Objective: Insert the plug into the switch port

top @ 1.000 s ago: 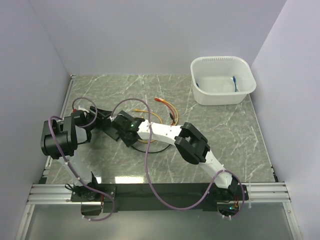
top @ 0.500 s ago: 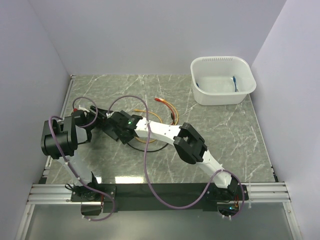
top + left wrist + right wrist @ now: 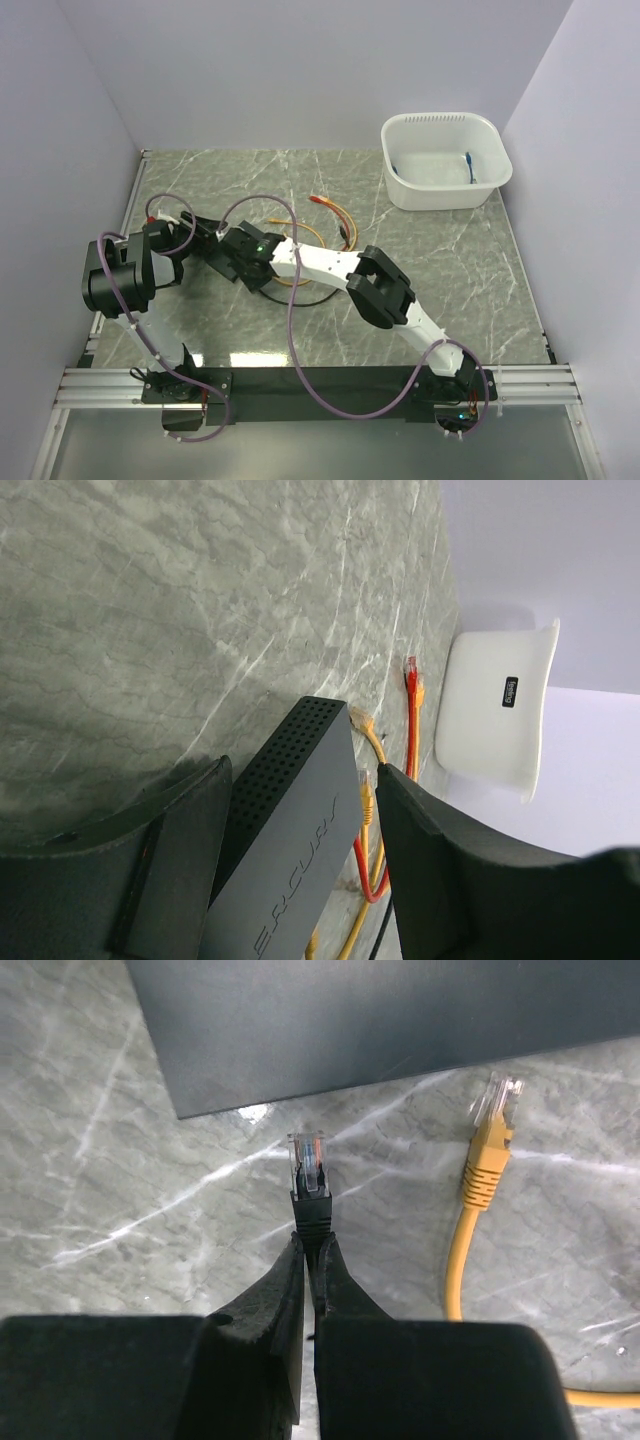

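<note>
The switch is a flat matte-black box [image 3: 300,820] lying on the marble table. My left gripper [image 3: 305,780] is clamped across it, one finger [image 3: 180,860] against its perforated side. The switch port itself is hidden in every view. My right gripper [image 3: 312,1245] is shut on the black boot of the plug [image 3: 309,1175]. Its clear tip points at the box's near edge [image 3: 350,1030], a short gap away. In the top view the right gripper [image 3: 228,262] sits just right of the left gripper [image 3: 200,238].
A loose yellow plug [image 3: 492,1130] on its cable lies right of my held plug. Red and orange cables [image 3: 335,215] curl to the right of the box. A white tub [image 3: 440,122] stands at the back right. Walls close in the table on the left, back and right.
The right gripper with the plug has edged slightly left, toward the box. The left arm and the box have stayed still.
</note>
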